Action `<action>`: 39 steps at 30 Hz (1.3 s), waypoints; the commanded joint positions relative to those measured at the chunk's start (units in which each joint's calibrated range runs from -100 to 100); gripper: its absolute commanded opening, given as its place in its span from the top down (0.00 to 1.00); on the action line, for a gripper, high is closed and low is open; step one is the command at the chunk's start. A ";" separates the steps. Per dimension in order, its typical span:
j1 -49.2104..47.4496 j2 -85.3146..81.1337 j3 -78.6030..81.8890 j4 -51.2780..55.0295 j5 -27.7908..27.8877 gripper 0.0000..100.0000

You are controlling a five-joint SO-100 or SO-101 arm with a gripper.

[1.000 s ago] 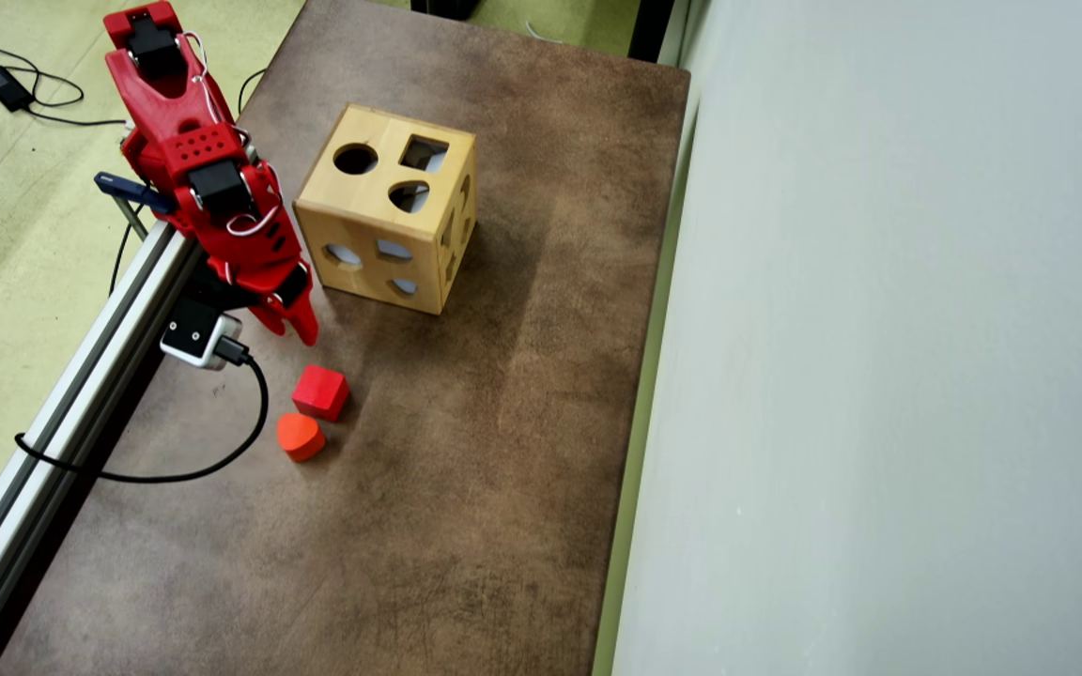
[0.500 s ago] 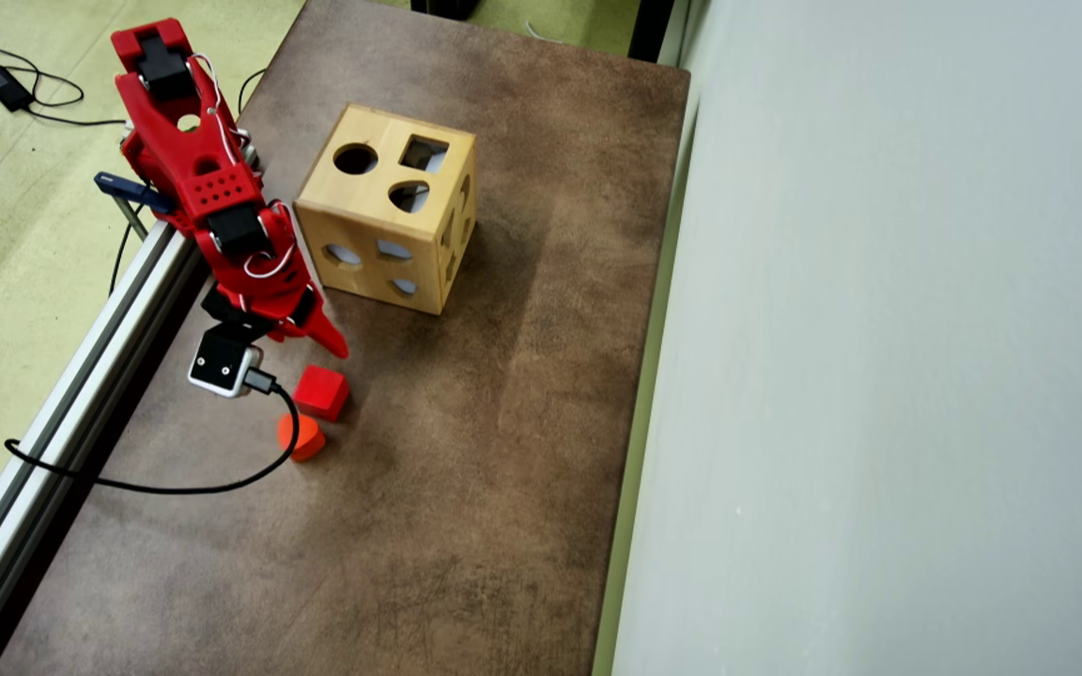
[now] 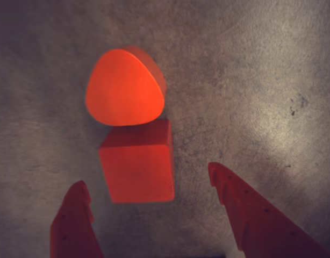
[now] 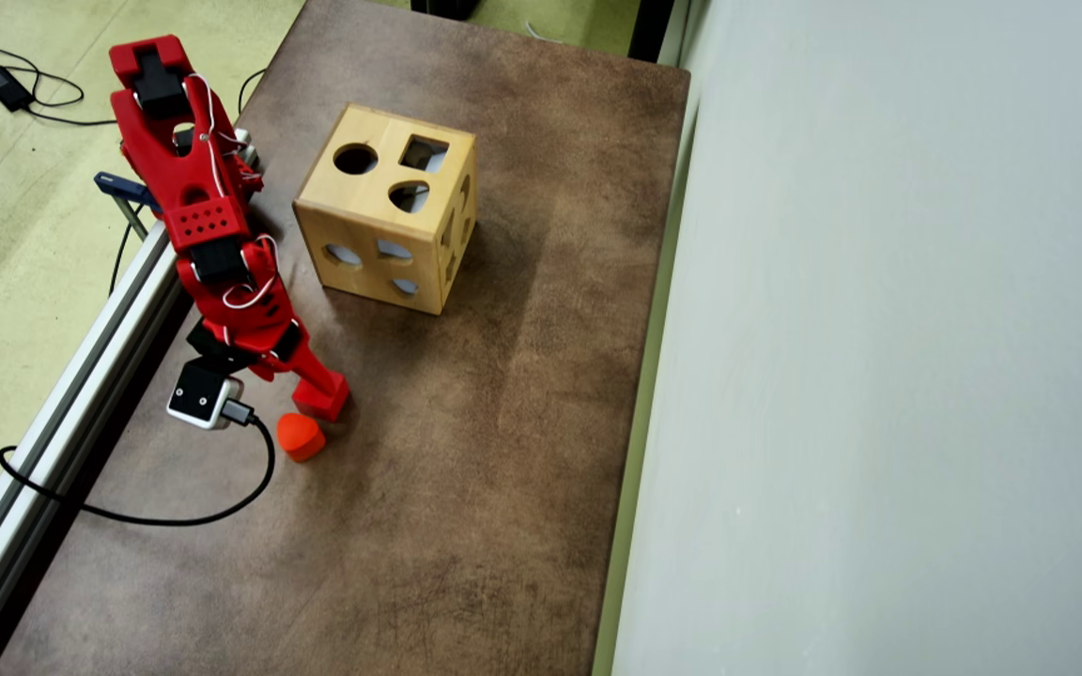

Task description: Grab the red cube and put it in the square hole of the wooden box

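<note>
- The small red cube (image 3: 137, 162), seemingly painted wood or plastic, is being seen in the wrist view lying on the mottled brown tabletop (image 3: 251, 80), touching a rounded-triangle red block (image 3: 125, 87) at its 12 o'clock side.
- The red two-finger gripper (image 3: 149, 201) is being held spread, nothing pinched; its fingers are lying at the cube's 7 and 4 o'clock, apart from it.
- The cube is being judged light, rigid and smooth, so slipping under a weak pinch is possible.
- Its flat faces at 3 and 9 o'clock are being judged the best hold, clear of the neighbouring block.
- In the overhead view, the light wooden box (image 4: 389, 208) with its square hole (image 4: 425, 153) is standing well apart, at about 1 o'clock from the gripper.
</note>
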 commanded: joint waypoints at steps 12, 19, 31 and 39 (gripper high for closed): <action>-2.44 1.69 -3.59 -1.04 -0.20 0.65; -2.44 6.45 -8.42 -0.96 -0.24 0.65; -4.97 7.21 -9.32 -0.96 -2.34 0.65; -5.71 7.21 -8.78 -0.56 -2.78 0.66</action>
